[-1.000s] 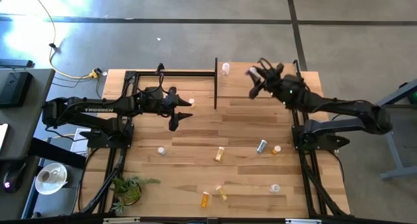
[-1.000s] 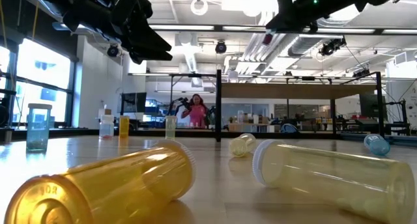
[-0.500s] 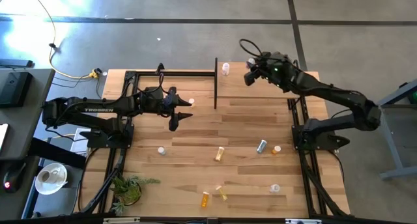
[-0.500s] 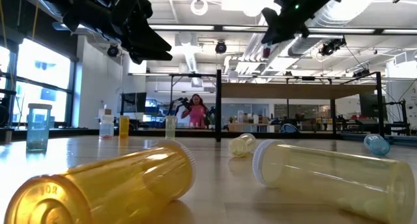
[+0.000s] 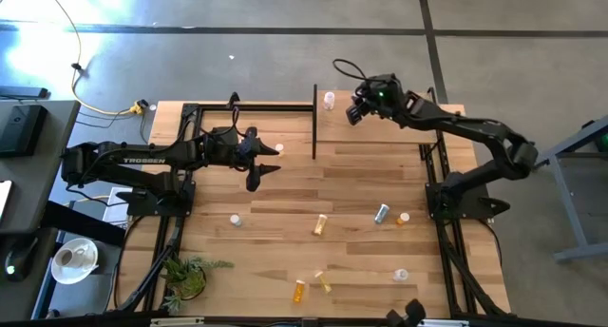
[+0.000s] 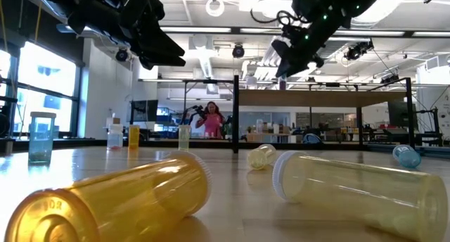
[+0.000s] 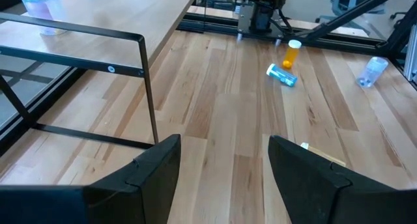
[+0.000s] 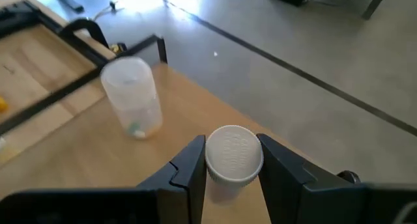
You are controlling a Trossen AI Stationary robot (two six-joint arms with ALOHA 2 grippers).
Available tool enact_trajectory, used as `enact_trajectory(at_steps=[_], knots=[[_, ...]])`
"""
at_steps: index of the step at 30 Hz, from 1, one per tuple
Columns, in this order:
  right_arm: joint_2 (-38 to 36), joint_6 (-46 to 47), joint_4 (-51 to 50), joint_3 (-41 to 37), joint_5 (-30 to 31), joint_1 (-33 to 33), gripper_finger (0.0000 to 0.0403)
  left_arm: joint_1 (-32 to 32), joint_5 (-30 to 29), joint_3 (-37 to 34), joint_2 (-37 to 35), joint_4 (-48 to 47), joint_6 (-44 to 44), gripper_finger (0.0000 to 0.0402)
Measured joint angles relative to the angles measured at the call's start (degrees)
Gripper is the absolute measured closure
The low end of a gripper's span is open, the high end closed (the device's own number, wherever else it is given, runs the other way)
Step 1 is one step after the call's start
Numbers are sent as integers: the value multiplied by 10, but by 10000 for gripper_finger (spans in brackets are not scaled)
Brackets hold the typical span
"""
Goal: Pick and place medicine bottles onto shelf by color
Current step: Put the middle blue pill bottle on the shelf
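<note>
My right gripper (image 5: 353, 111) hangs over the far end of the shelf (image 5: 399, 132), a light-wood board on black posts, shut on a white-capped medicine bottle (image 8: 233, 154). A clear white-capped bottle (image 8: 133, 97) stands upright on its base on the shelf, close ahead of the gripper. Other bottles lie or stand on the tabletop, such as an orange one (image 5: 320, 224) and a grey-teal one (image 5: 381, 213). My left gripper (image 7: 225, 165) waits open above the table's left half, holding nothing. My right gripper pinches the bottle just below its white cap (image 8: 233, 152) between its two fingers (image 8: 192, 165), one on each side. The fingers slant down from the table's right side. The bottle is lifted clear above the shelf board; the cap hides its body.
The shelf's black posts and rails (image 5: 314, 123) stand between the two arms. Several loose bottles lie on the near half of the table (image 5: 300, 290). A green plant (image 5: 185, 275) sits at the near left corner. A person (image 6: 209, 119) shows far off in the room behind.
My right gripper, still shut on the bottle, has swung toward the table's left and far edges over the shelf, nearing the clear bottle. It has tipped to point more downward. The left arm has kept still.
</note>
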Motion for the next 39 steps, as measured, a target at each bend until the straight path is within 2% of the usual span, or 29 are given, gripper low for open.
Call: enact_trajectory(at_steps=[5, 22, 33, 39], knots=[[21, -17, 12, 0, -11, -1, 299, 0, 0, 0, 0, 0, 0, 179], [22, -27, 4, 0, -6, -1, 299, 0, 0, 0, 0, 0, 0, 179], [22, -27, 2, 0, 18, -1, 241, 0, 0, 0, 0, 0, 0, 179], [22, -27, 2, 0, 18, 0, 234, 0, 0, 0, 0, 0, 0, 179]])
